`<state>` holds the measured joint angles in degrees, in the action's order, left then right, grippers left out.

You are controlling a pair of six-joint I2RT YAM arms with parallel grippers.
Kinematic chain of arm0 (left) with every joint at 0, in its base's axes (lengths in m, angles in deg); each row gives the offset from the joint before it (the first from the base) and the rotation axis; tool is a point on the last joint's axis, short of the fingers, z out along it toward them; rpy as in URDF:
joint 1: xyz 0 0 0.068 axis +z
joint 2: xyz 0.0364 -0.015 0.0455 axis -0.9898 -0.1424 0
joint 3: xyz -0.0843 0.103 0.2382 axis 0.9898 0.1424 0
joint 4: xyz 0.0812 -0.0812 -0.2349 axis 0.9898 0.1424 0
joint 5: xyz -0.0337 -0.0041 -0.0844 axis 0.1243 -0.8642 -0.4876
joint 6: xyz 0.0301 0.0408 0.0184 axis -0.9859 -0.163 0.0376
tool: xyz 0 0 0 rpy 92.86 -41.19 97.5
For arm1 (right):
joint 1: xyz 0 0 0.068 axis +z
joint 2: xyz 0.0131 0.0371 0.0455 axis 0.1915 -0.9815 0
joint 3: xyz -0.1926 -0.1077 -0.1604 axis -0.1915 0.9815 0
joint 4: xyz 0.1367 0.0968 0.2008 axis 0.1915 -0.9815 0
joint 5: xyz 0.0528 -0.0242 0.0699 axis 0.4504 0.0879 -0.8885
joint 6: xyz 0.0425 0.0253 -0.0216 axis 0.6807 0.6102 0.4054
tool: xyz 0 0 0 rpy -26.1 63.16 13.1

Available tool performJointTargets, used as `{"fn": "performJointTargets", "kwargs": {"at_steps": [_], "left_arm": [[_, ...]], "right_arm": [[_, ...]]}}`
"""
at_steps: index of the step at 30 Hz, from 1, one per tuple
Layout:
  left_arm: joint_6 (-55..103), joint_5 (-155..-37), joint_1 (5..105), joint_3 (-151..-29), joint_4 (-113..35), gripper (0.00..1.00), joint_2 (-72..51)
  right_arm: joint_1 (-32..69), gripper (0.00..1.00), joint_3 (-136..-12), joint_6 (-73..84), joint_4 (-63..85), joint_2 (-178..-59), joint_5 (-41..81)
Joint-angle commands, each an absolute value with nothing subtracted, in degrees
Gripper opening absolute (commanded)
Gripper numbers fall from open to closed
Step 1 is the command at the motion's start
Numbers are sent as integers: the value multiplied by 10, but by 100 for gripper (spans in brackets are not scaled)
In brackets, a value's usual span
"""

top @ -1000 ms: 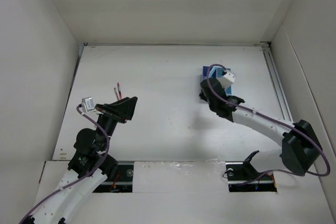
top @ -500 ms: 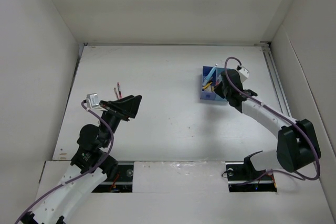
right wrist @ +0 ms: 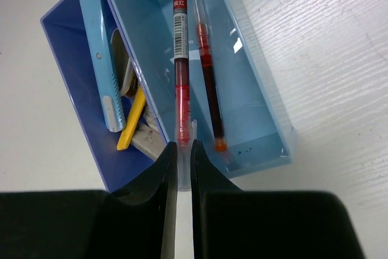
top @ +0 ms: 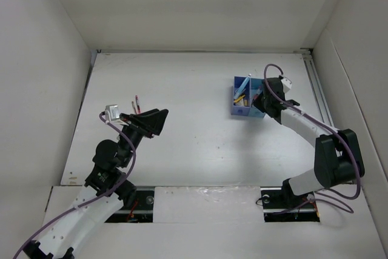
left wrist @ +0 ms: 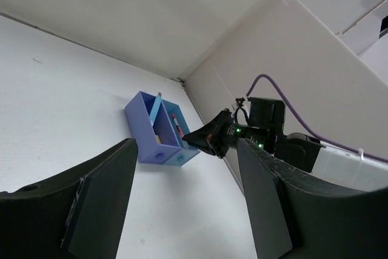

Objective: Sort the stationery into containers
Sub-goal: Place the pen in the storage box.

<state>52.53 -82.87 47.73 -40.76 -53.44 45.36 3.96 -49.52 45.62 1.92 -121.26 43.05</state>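
Observation:
The blue compartment box stands at the right of the table; it also shows in the left wrist view. My right gripper is shut on a red-and-white pen whose far end reaches over the box's light blue section. A second red pen lies in that section. The dark blue section holds a light blue utility knife, a yellow-black piece and a beige eraser block. My left gripper is open and empty, and two thin red pens lie just beyond it.
White walls close the table on the left, back and right. A metal rail runs along the right edge beside the box. My right gripper sits at the box's right side. The left wrist view shows the right gripper beside the box.
My right gripper has swung right from over the box's near side to its right end, uncovering the box. My left gripper has drifted a little to the right.

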Motion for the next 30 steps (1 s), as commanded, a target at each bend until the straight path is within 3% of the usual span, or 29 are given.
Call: {"fn": "performJointTargets", "kwargs": {"at_steps": [1, 27, 30], "left_arm": [[516, -845, 474, -401, -580, 63, 447], [510, -839, 474, -396, -580, 63, 435], [510, -839, 474, -396, -580, 63, 440]], "right_arm": [[35, 0, -521, 445, 34, -1219, 432], [20, 0, -603, 445, 2, -1306, 459], [20, 15, -603, 439, 8, -1306, 459]]}}
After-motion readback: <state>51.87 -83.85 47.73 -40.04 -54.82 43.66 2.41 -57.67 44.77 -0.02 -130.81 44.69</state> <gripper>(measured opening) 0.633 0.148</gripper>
